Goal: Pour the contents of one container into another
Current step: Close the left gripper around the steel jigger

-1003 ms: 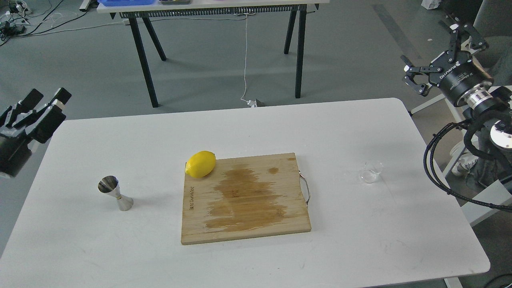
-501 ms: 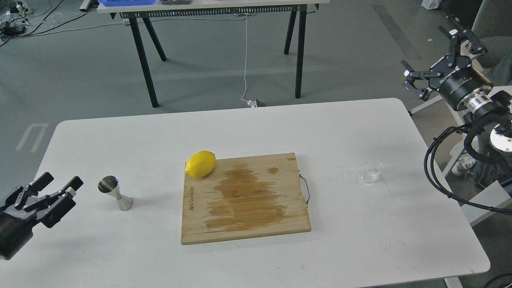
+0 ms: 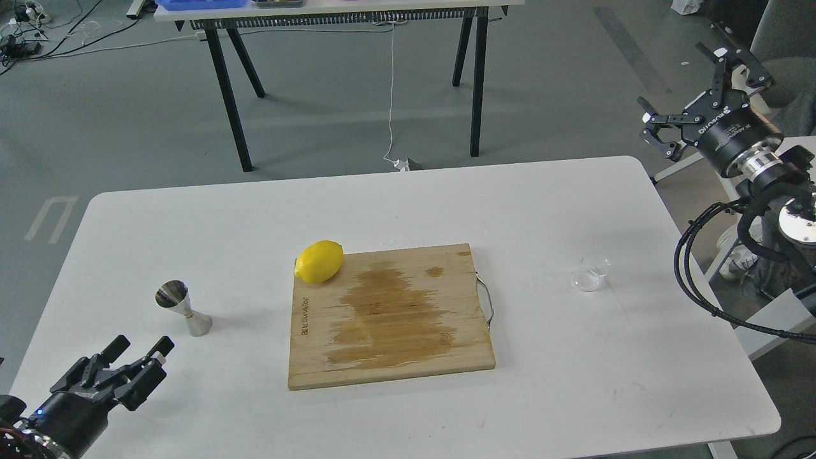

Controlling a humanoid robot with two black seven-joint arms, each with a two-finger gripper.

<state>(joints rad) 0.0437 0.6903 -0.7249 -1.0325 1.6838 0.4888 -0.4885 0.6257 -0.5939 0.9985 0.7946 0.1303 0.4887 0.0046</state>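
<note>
The small clear glass cup [image 3: 591,273] stands on the white table [image 3: 542,204] at the right, apart from both arms. The steel hourglass jigger [image 3: 183,308] stands upright at the left. My left gripper [image 3: 141,347] hovers low over the table's front left corner, just below the jigger, open and empty. My right gripper [image 3: 692,86] is held high beyond the table's right edge, well above and right of the cup, its fingers spread wide open with nothing between them.
A wooden cutting board [image 3: 390,315] with a dark wet stain lies mid-table, a metal handle on its right side. A yellow lemon [image 3: 319,261] rests at the board's back left corner. A black-legged table [image 3: 344,38] stands behind.
My left arm has swung down from the table's far left edge to the front left corner, ending just below the jigger. The right gripper shifted only slightly. Cup and jigger stayed put.
</note>
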